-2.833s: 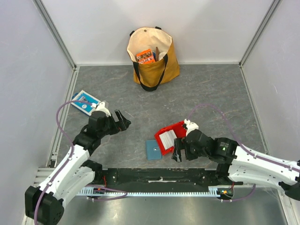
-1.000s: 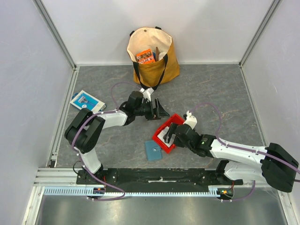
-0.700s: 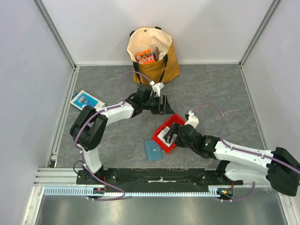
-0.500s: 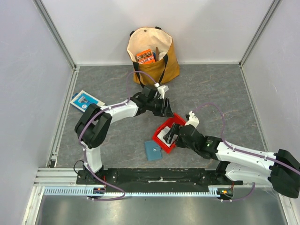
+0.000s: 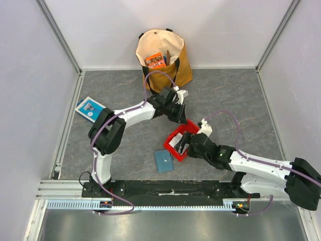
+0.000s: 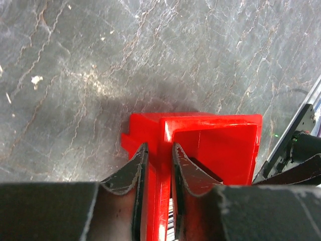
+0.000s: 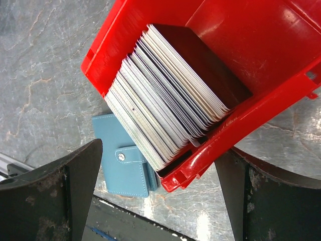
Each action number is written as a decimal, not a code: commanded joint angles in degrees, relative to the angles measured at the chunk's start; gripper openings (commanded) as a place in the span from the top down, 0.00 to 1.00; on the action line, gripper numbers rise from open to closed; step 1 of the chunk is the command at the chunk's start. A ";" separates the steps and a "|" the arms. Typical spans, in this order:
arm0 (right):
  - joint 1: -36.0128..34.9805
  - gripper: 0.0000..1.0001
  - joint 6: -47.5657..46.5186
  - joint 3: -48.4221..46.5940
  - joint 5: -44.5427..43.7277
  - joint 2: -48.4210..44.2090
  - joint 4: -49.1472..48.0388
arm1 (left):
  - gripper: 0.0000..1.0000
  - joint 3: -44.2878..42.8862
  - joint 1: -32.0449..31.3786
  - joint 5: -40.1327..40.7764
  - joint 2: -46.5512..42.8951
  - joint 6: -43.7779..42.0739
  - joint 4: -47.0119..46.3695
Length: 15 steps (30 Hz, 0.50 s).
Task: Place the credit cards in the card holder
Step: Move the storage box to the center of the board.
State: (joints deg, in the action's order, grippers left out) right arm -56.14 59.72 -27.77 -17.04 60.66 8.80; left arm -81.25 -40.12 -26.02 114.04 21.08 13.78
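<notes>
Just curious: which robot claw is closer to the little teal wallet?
Right: right gripper hangs over the bin beside the wallet; left gripper pinches the bin's far wall.

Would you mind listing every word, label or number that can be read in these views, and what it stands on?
No text reads clearly in any view.
Orange packet in the tote bag: print, too blurred to read.
Blue-and-white box: markings too small to read.
Credit cards in the red bin: no legible print.
Card holder: no text visible.
</notes>
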 commanded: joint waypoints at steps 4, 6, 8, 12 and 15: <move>0.33 0.02 -0.22 -1.32 -2.12 2.61 -2.29 | 0.80 -9.61 -0.40 0.18 5.13 -5.08 3.26; 0.68 0.02 -0.57 -1.76 -2.21 3.58 -2.64 | 0.80 -12.16 -0.49 0.09 6.45 -6.40 4.41; 1.55 0.02 -1.01 -2.20 -2.04 4.46 -2.99 | 0.80 -14.62 -0.57 -0.34 7.94 -7.72 5.64; 3.31 0.02 -2.24 -2.73 -0.81 5.60 -3.79 | 0.80 -18.32 -0.49 -0.52 10.15 -9.74 7.04; 3.67 0.02 -3.38 -2.73 0.07 5.17 -3.52 | 0.74 -19.03 -0.49 0.00 10.68 -10.53 7.49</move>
State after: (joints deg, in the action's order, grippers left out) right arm -53.06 58.26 -28.08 -17.76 66.30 7.20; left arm -97.47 -40.69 -25.78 123.74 13.91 20.62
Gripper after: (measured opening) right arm 0.982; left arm 0.250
